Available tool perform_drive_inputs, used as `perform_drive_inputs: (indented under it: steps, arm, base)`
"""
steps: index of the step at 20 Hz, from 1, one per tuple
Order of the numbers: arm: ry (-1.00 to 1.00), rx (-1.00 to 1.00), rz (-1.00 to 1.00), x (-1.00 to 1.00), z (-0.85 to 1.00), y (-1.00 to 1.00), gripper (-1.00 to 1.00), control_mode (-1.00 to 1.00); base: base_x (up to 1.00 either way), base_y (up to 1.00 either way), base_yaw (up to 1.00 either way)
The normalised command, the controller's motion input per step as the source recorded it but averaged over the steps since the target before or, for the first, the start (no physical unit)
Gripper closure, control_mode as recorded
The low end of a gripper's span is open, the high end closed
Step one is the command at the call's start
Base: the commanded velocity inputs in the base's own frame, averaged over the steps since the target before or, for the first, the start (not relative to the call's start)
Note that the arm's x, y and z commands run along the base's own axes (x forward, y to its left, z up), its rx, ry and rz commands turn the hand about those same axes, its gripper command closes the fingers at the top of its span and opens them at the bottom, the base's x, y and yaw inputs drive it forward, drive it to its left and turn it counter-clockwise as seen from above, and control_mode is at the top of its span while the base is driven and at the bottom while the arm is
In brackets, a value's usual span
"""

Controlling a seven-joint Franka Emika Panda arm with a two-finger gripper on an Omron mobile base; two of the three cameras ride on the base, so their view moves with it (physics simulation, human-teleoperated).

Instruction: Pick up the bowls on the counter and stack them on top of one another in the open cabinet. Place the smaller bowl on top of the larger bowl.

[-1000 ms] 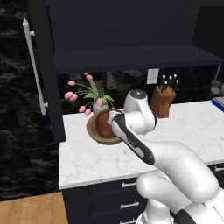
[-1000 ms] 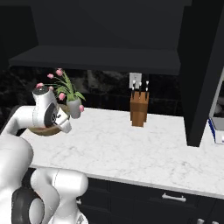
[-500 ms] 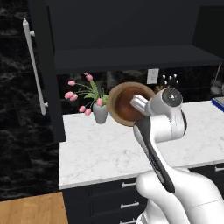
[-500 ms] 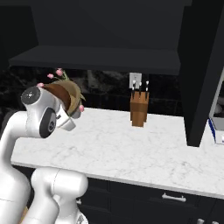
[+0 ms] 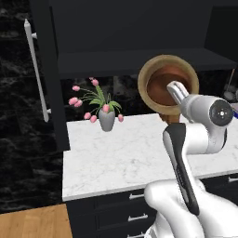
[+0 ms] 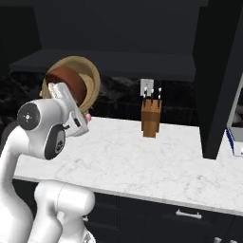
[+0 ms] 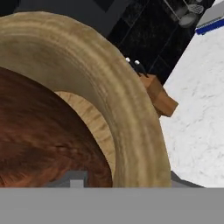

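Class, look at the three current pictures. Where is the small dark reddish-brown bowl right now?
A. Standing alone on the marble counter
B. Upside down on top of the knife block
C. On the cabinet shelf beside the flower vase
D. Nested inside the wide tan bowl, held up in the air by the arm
D: the smaller bowl sits inside the larger bowl, both lifted on edge above the counter, in front of the cabinet shelf.

White arm at left of frame, smaller bowl (image 6: pixel 66 79) nested in tilted larger bowl (image 6: pixel 89 80) at upper left, knife block (image 6: pixel 151 119) at centre on counter (image 6: pixel 156 161)

Arm raised, wrist tilted, fingers (image 5: pixel 175 89) clamped.
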Motion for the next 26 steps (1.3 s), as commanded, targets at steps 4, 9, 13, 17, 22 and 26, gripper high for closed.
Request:
perform_drive_inputs:
  steps: [4,9,13,17,22,26]
  arm:
    - [-0.05,0.17,-0.07,0.29,1.00,-0.30,1.00,-1.00]
    - [0.30,0.09,0.00,0.98,0.77,-0.02,1.00,-1.00]
    - [0.47,0.02,0.00,0.71,0.74,-0.03,1.00,-1.00]
    - [0.04,0.00,0.00,0.14,-0.08,0.00,1.00,-1.00]
    - [0.01,0.00,-0.01,0.65,-0.25,0.00,1.00,-1.00]
    - [0.00,0.00,-0.04,0.96,-0.17,0.00,1.00,-1.00]
  base:
    - [0.00,0.00,0.00]
    - [0.00,0.00,0.00]
    - [0.00,0.00,0.00]
    - [0.00,0.00,0.00]
    - [0.00,0.00,0.00]
    - [0.00,0.00,0.00]
